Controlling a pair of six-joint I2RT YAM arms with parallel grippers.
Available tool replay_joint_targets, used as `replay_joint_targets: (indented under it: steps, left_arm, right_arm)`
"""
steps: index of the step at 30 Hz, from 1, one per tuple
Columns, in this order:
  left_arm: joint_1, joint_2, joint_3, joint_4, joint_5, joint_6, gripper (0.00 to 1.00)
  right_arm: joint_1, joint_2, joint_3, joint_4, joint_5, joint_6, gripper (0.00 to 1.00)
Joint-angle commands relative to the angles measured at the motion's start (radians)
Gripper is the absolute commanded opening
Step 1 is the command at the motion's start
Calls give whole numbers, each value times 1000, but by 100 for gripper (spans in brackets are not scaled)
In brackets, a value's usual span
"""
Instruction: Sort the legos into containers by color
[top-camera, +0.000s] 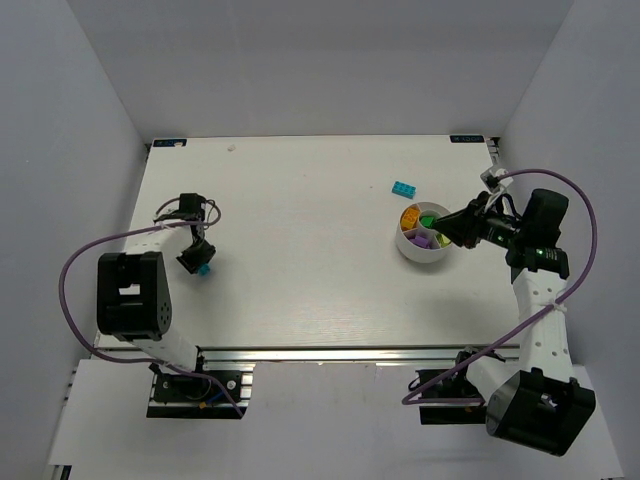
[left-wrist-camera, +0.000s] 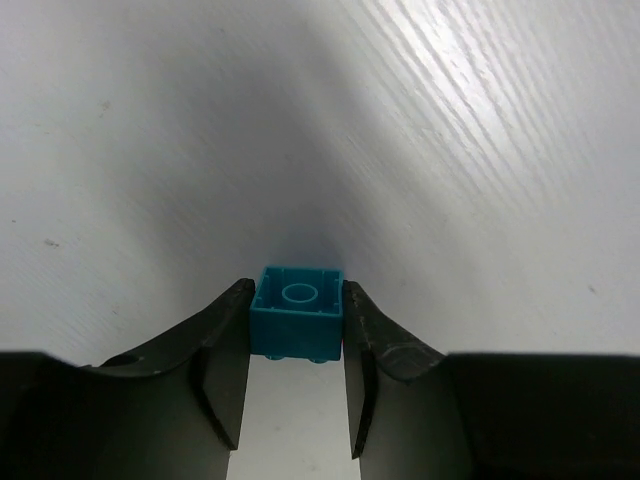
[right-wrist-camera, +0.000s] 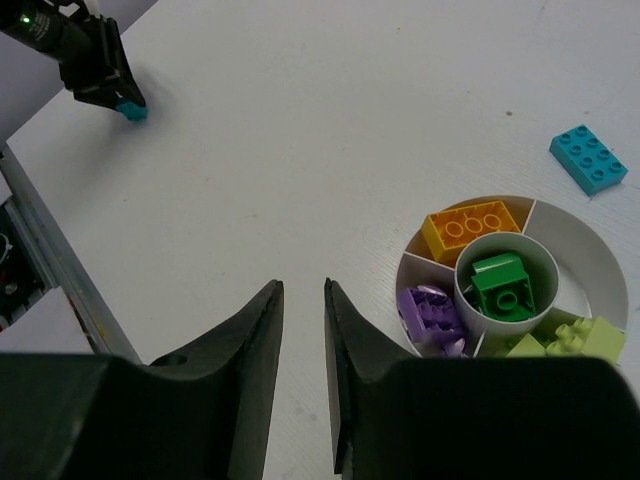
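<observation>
My left gripper (left-wrist-camera: 297, 292) is shut on a small cyan lego (left-wrist-camera: 296, 318), held upside down just above the table at the left (top-camera: 204, 269). A longer cyan lego (top-camera: 405, 188) lies flat on the table behind the white bowl (top-camera: 414, 254). The bowl (right-wrist-camera: 602, 252) holds an orange lego (right-wrist-camera: 470, 228), a green lego (right-wrist-camera: 503, 285) in its centre cup, purple legos (right-wrist-camera: 430, 312) and lime legos (right-wrist-camera: 578, 340). One wedge at its far side is bare. My right gripper (right-wrist-camera: 303, 288) hovers beside the bowl, narrowly open and empty.
The long cyan lego (right-wrist-camera: 588, 159) lies apart from the bowl. White walls close in the table on the left, back and right. A metal rail (top-camera: 330, 352) runs along the near edge.
</observation>
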Motion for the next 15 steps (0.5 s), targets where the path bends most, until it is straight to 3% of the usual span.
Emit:
replay_joint_targets:
  steps: [1, 3, 5, 6, 7, 9, 15]
  left_arm:
    - [-25, -106, 15, 50, 103, 69, 16]
    - [-36, -160, 6, 101, 289, 165, 8]
    - [-49, -249, -45, 258, 510, 220, 0]
    - [-75, -266, -53, 308, 708, 227, 0]
    - [-94, -267, -56, 392, 795, 221, 0]
    - [-190, -232, -8, 437, 949, 225, 0]
    - [-444, -25, 290, 527, 997, 306, 0]
  right_arm:
    - [-19, 4, 3, 15, 14, 0, 29]
    - [-30, 4, 3, 24, 38, 19, 29]
    - [-44, 1, 5, 38, 101, 42, 28]
    - [-47, -2, 3, 50, 154, 65, 26]
    - [-51, -5, 3, 59, 179, 79, 14]
    - [-67, -5, 1, 75, 228, 114, 0]
    - [-113, 19, 6, 82, 256, 154, 0]
